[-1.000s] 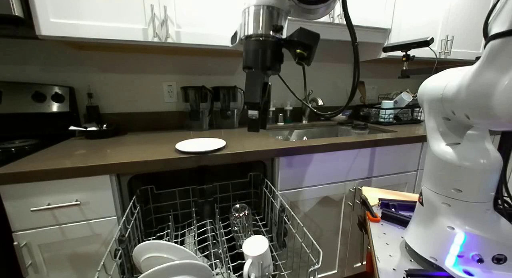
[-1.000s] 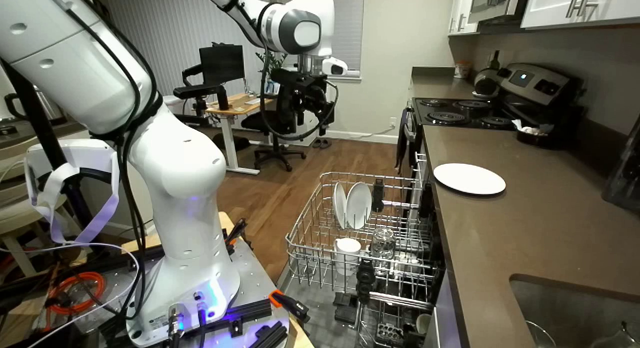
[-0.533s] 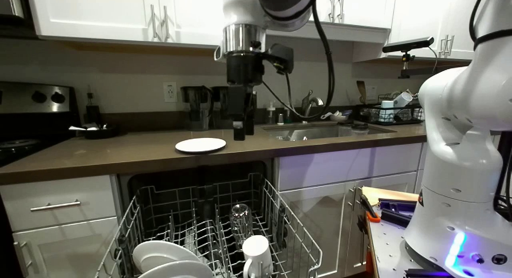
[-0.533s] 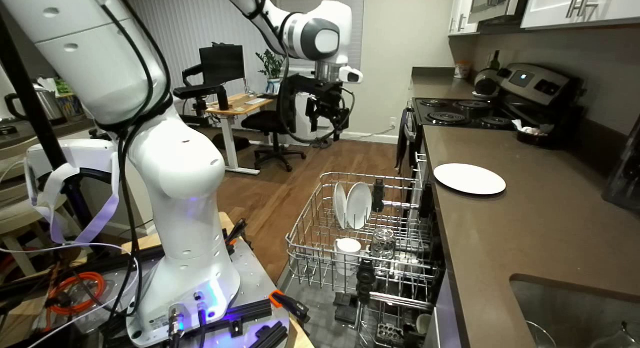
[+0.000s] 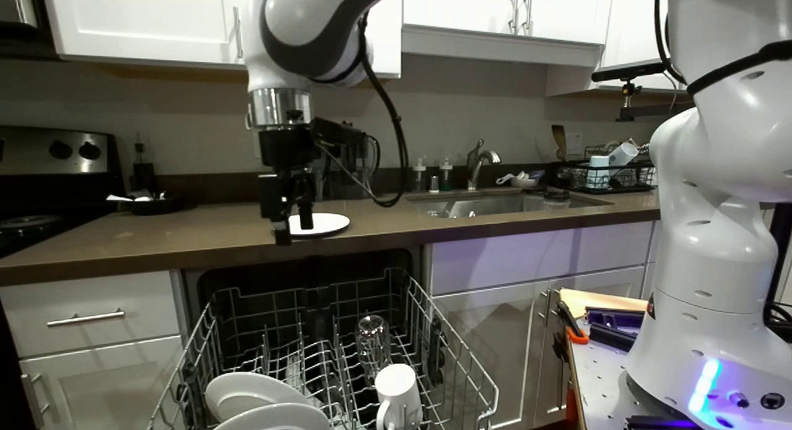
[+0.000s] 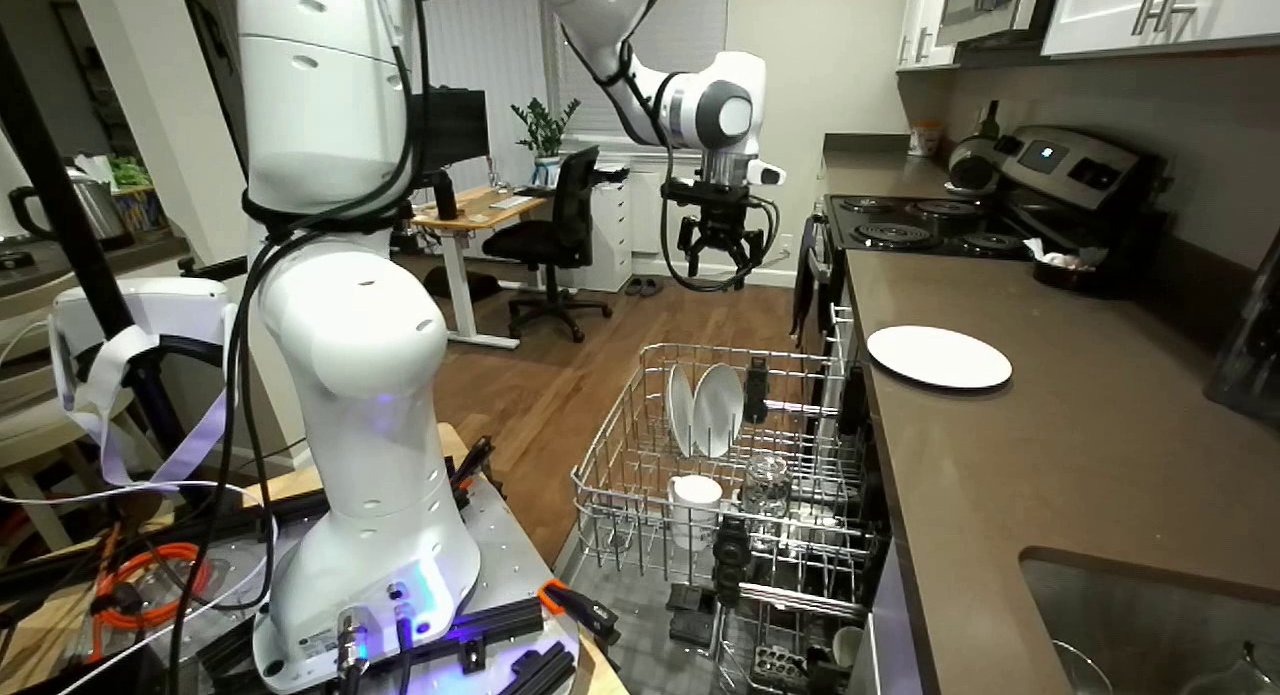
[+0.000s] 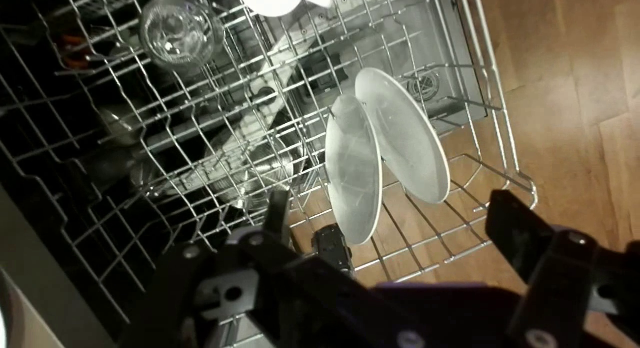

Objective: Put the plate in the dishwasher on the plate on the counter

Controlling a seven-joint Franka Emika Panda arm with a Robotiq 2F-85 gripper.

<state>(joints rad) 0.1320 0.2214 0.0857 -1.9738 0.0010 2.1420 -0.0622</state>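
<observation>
Two white plates stand tilted on edge side by side in the dishwasher rack (image 6: 648, 349). The nearer one shows in the wrist view (image 7: 352, 172) beside the second plate (image 7: 407, 137). They also show at the bottom of an exterior view (image 5: 253, 390). A white plate with a dark underside (image 6: 940, 357) lies flat on the counter (image 6: 1060, 445); in an exterior view it is partly hidden behind the gripper (image 5: 328, 223). My gripper (image 7: 390, 200) is open and empty. It points down, well above the rack, its fingers spread to either side of the plates' lower ends in the wrist view.
A white mug (image 5: 396, 383) and a clear glass (image 5: 372, 340) stand in the rack near the plates. The counter's front edge (image 5: 383, 244) runs behind the rack. The sink (image 5: 489, 206) and stove (image 6: 920, 225) lie at either side.
The arm has swung across towards the stove side and come down somewhat, over the dishwasher rack. The gripper has turned about its axis. The plates, mug and glass have not moved.
</observation>
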